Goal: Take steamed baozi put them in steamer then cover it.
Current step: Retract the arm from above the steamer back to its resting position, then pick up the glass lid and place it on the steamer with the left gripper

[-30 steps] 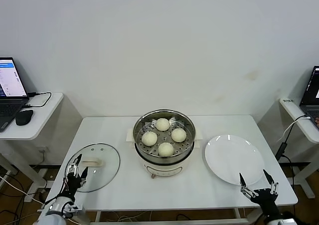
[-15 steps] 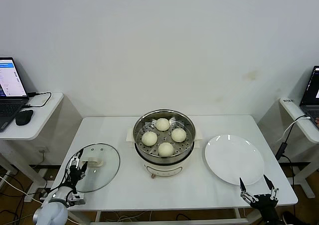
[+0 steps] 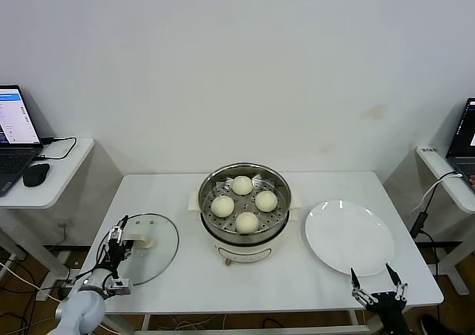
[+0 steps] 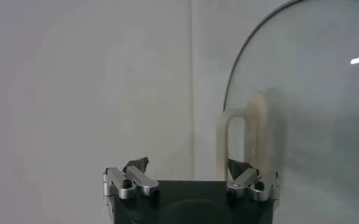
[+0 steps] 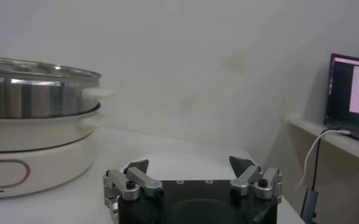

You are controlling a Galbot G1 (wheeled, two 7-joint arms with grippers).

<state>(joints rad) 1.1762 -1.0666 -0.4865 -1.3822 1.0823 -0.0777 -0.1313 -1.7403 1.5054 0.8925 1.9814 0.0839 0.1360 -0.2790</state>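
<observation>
Jaws on both our grippers stand wide and hold nothing. Our left gripper hovers over the near left part of the white counter, at the left edge of the round clear glass lid that lies flat there. In the left wrist view the left gripper's two dark fingertips are spread apart, and one fingertip sits just in front of the lid's cream loop handle, with the glass lid curving away behind it; we cannot tell whether that fingertip touches the handle.

Our right gripper hangs low at the front right edge of the counter, just in front of the flat round white plate, with its fingers splayed upward. In the right wrist view the right gripper is spread open in front of the white plate, and the steamer stands well off to one side.

The four smooth cream-white steamed baozi all sit inside the round shiny stainless-steel steamer basket on its perforated floor, spaced apart in a rough diamond. The basket rests on a cream-white electric pot base with side handles, in the middle of the counter, between the lid and the plate. The steamer is uncovered.

Off the counter, a side desk on the left carries an open laptop and a black mouse, and another laptop shows at the right edge.
</observation>
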